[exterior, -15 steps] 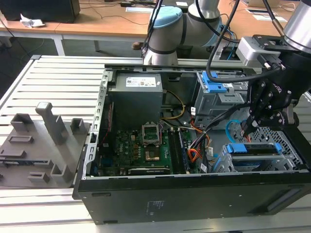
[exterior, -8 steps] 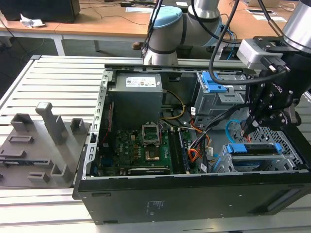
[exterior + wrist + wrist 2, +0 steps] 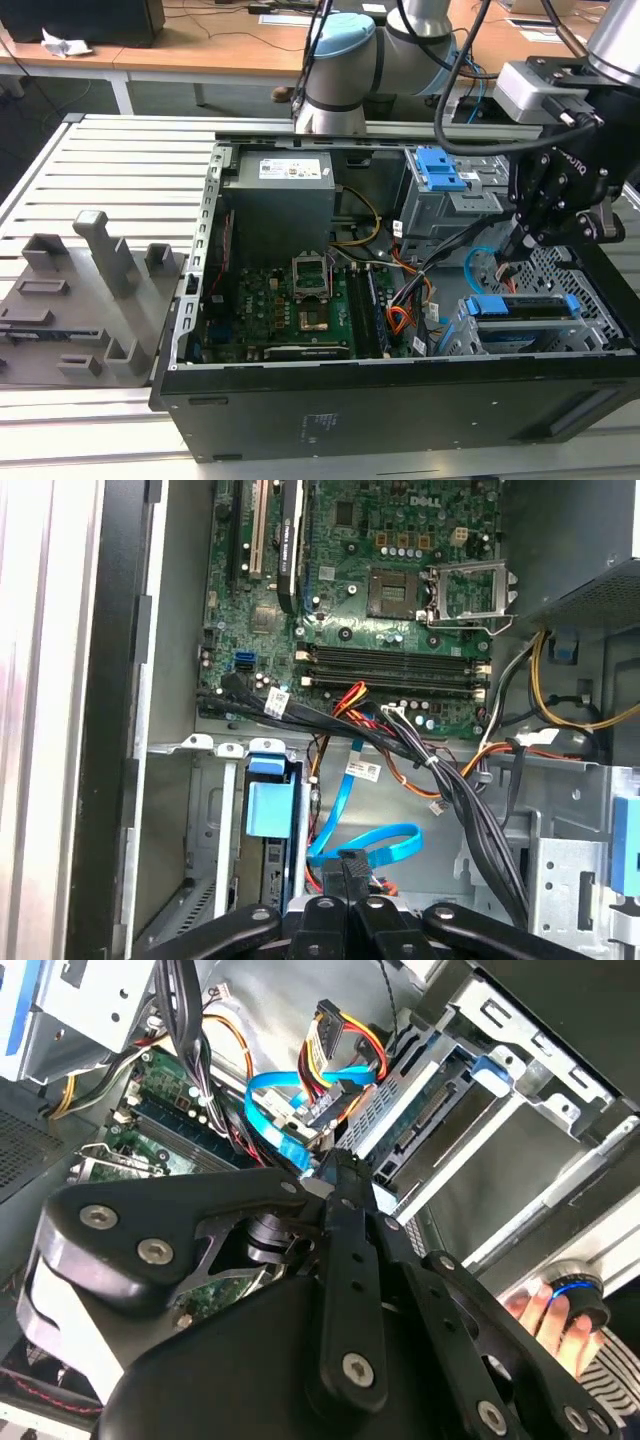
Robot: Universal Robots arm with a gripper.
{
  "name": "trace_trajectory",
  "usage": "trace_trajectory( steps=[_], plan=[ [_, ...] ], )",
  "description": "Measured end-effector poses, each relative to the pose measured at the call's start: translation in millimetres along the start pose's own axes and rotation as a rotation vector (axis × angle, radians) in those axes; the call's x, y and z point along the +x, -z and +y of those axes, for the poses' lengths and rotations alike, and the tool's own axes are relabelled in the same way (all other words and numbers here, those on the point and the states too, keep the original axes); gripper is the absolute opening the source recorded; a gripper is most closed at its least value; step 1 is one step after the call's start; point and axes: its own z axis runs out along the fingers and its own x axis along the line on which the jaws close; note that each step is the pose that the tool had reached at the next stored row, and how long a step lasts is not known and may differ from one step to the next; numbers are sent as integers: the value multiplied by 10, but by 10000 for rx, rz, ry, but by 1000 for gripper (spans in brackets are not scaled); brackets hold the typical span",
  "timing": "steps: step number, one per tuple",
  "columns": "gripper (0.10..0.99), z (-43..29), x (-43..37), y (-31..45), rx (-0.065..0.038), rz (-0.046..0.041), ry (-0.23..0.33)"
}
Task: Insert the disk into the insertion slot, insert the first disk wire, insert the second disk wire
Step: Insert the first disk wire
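– Blue plastic shows along the edge of the cage. Is the disk point(image 3: 520, 306) home, then?
– It looks so. It lies inside the insertion slot point(image 3: 578, 278), close below the gripper point(image 3: 347, 865), with its blue carrier edge showing. I judge the first step done and the wiring in hand.
– Which wire?
– The second disk wire point(image 3: 368, 841). Its light-blue loop curls just ahead of the fingertips. The fingers are drawn together on what seems to be its small dark plug.
– And the first?
– The orange, red and yellow wire bundle point(image 3: 362, 1045) arches just past the blue loop towards the disk's rear edge. Whether its plug is seated I cannot tell.
– What does seating the blue one call for?
– To my mind, a plug held square to the port on the disk's back edge, then a short, straight push. The flat cable looks springy and could twist the plug off line.
– Anything in the way?
– The coloured bundle crowds that same edge, touching or nearly touching the blue loop. A black cable bundle point(image 3: 470, 810) runs close beside the gripper, with the motherboard point(image 3: 400, 630) farther ahead. The grey drive bay point(image 3: 432, 205) with its blue latch stands near, beyond the wires. A person's hand point(image 3: 545, 1315) rests well behind the fingers, outside the case, on a dark object with a blue ring.
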Motion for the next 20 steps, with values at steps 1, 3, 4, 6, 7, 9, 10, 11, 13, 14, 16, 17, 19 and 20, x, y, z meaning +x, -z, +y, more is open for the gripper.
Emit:
trace_trajectory(
  steps=[1,3,4,6,7,9,10,11,13,14,16,17,19,20],
  plan=[
    [106,-9,-2,-1,-1,-2,1],
    [106,-53,-16,1,-24,-3,-2],
    [106,-94,-35,1,-52,-5,-6],
    [106,-161,-94,-2,-98,-9,-22],
    [106,-173,-116,-5,-112,-10,-29],
    [106,-181,-139,-16,-131,-13,-51],
    [106,-182,-138,-16,-131,-10,-60],
    [106,-182,-139,-16,-131,-11,-61],
    [106,-182,-139,-17,-131,-12,-61],
    [106,-182,-139,-17,-131,-12,-62],
    [114,-182,-139,-17,-131,-12,-63],
    [235,-182,-139,-17,-132,-12,-63],
    [302,-182,-139,-17,-131,-13,-63],
    [302,-182,-139,-17,-131,-12,-114]
  ],
)
